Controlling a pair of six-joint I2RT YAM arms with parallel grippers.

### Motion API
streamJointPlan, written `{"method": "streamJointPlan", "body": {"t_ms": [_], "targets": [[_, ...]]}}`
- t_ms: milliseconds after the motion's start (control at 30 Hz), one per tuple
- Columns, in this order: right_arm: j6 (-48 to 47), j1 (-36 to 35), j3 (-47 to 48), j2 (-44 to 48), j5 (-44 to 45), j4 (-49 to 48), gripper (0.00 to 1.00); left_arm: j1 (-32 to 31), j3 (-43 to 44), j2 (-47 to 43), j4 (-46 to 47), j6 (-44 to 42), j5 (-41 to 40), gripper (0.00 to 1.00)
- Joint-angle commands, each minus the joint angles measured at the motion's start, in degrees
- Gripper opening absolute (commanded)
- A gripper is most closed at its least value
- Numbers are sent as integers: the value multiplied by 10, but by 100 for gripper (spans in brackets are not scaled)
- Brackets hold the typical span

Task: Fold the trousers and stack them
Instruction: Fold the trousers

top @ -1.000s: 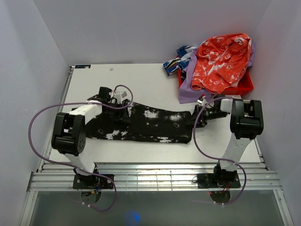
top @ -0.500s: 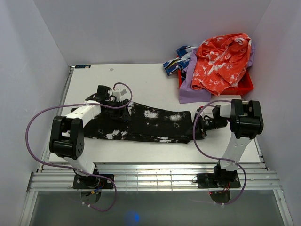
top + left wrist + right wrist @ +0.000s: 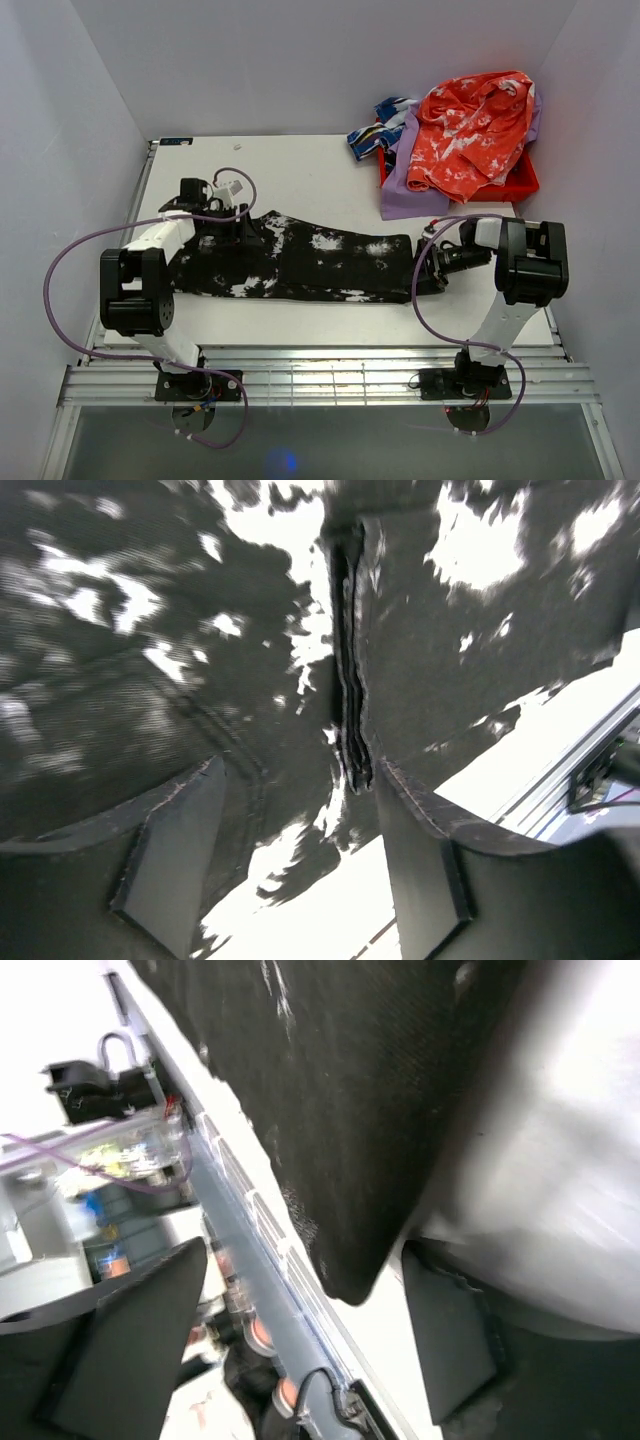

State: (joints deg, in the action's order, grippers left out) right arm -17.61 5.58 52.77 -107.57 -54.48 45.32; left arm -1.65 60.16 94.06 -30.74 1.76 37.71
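The trousers [image 3: 310, 262] lie stretched flat across the middle of the desk [image 3: 300, 170], black with white blotches, their length running left to right. The left claw [image 3: 240, 228] hovers low over the wider left end, and its wrist view shows the fingers [image 3: 170, 860] apart with a stacked seam of fabric edges running up between them, nothing clamped. The right claw [image 3: 428, 268] sits at the narrow right end, its jaws likewise apart, and its wrist view shows a dark corner of the cloth lying between the fingers [image 3: 140, 1340], not pinched. The likely trouble from here is a shallow bite. If either claw closes on only the top layer of that stacked edge, the layers would probably peel apart on lifting and the fold would come out skewed. Uneven lifting by the two arms could twist the cloth. A wide sweep at the right end might also drag against the lilac cloth [image 3: 405, 200] hanging from the red bin [image 3: 520, 185].
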Motion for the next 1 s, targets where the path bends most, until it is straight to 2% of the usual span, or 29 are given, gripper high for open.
{"method": "streamJointPlan", "body": {"t_ms": [0,100,333,500,600,633,667,833,967], "targets": [[-9,16,13,37,57,-33,86,37,40,-25,-13,-16,54,74],[12,18,68,5,46,-53,80,71,51,-30,-29,-36,85,74],[42,17,78,-56,25,-110,62,193,74,-44,-70,-61,134,74],[41,13,58,-75,-18,-127,59,301,109,-17,-124,-105,146,75],[24,14,66,-78,-32,-105,34,359,113,0,-154,-148,131,79],[20,15,71,-75,-29,-98,13,371,114,5,-178,-191,123,81],[14,21,73,-70,-27,-87,8,391,109,13,-185,-209,110,83],[-50,59,131,-27,-13,8,8,410,66,8,-159,-280,47,86],[-111,104,168,-9,2,95,8,409,47,13,-146,-289,57,85]]}}
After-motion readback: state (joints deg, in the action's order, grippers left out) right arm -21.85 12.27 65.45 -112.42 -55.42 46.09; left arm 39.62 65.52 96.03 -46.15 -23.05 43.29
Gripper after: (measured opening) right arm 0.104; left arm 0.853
